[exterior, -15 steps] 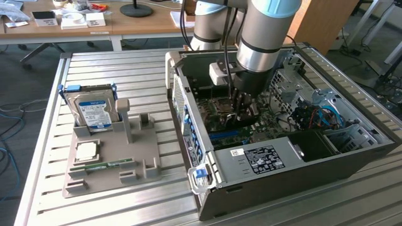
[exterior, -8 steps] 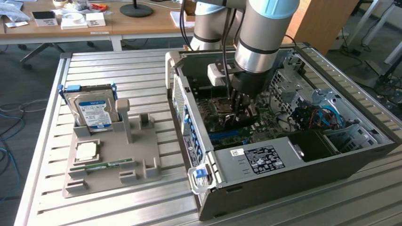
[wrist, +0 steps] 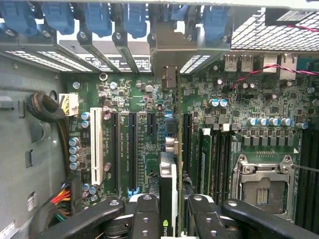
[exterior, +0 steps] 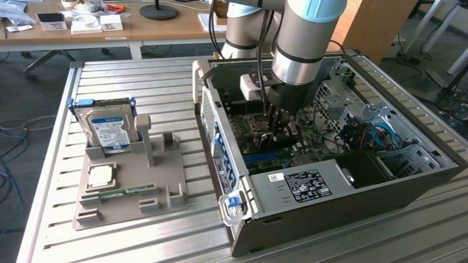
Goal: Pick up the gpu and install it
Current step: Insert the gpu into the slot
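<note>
While gripper [wrist: 169,211] clamps gpu [wrist: 168,169], memory sticks [wrist: 205,159] beside, motherboard [wrist: 129,94] beneath.

gpu [wrist: 169,189] edge-on, faces hidden; claw [wrist: 169,219] cut by frame edge; arm hides motherboard [exterior: 292,139] centre

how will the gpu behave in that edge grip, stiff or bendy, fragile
Probably stiff: the gpu is a thin circuit board, held edge-on in the hand above the motherboard. Likely fragile under side load. Seemingly light, though apt to tilt.
</note>
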Robot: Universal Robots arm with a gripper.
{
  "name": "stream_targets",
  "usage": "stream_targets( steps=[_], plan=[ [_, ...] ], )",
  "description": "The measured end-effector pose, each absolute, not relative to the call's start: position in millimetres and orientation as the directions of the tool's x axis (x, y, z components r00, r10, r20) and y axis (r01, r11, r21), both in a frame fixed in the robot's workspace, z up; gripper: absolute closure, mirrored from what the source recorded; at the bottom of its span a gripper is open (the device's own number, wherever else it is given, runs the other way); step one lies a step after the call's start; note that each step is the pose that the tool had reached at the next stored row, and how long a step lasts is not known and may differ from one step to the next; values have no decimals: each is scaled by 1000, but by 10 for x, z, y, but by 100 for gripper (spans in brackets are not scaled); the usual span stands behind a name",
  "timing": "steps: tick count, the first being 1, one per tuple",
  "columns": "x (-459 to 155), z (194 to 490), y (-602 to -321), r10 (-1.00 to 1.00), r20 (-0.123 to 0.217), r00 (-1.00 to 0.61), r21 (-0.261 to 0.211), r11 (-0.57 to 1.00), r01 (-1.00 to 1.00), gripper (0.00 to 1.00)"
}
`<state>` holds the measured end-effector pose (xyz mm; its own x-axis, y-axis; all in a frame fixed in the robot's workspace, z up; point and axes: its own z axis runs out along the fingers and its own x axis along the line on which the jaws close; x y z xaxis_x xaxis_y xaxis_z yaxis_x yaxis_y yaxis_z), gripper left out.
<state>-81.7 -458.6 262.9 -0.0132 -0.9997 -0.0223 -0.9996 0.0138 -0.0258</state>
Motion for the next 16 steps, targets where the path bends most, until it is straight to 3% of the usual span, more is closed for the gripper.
stream_targets(
  steps=[16],
  plan=[
    [-872, 2624, -4585, -1000, -22, -13, -26, 14, -1000, 73]
  ],
)
